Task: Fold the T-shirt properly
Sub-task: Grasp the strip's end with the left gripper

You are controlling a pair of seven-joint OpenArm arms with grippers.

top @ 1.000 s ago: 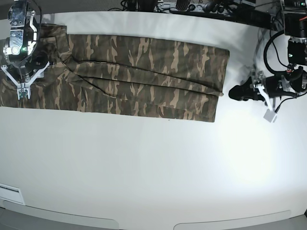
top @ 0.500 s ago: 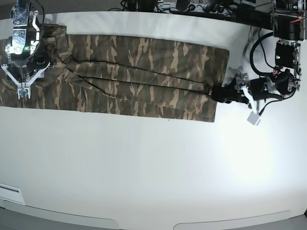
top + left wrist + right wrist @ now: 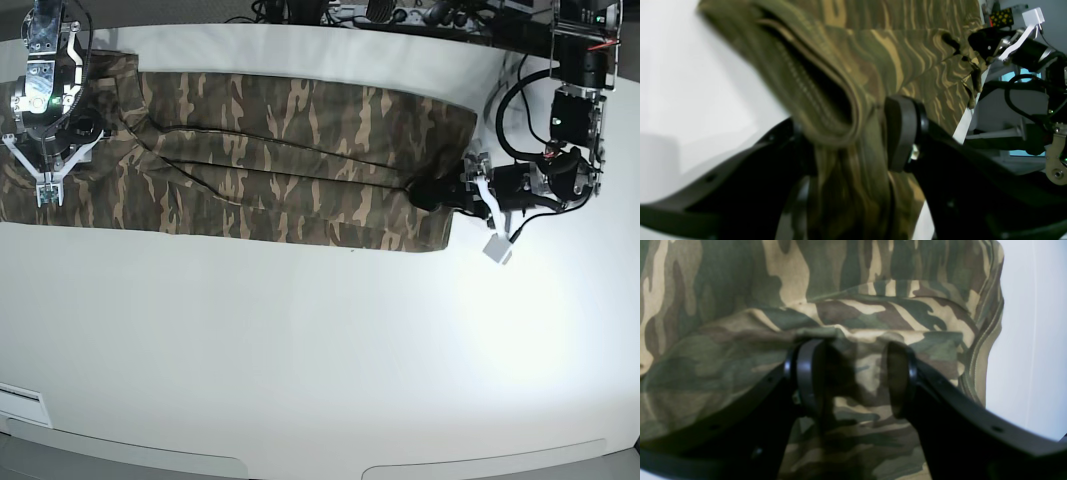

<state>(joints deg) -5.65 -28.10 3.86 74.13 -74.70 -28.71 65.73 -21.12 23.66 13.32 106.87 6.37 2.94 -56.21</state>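
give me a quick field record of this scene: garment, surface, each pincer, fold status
garment: camouflage T-shirt, laid out long across the table
surface: white table
left pincer: open, straddling the shirt's hem edge, cloth between its fingers
right pincer: open, over the shirt's other end
fold status: sides folded inward into a long strip; not yet folded end to end

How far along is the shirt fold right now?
Done: the T-shirt lies folded lengthwise into a long band on the table. In hand: the left end effector straddles its hem edge, jaws open; the right end effector sits open over the other end. Left: crosswise folds.
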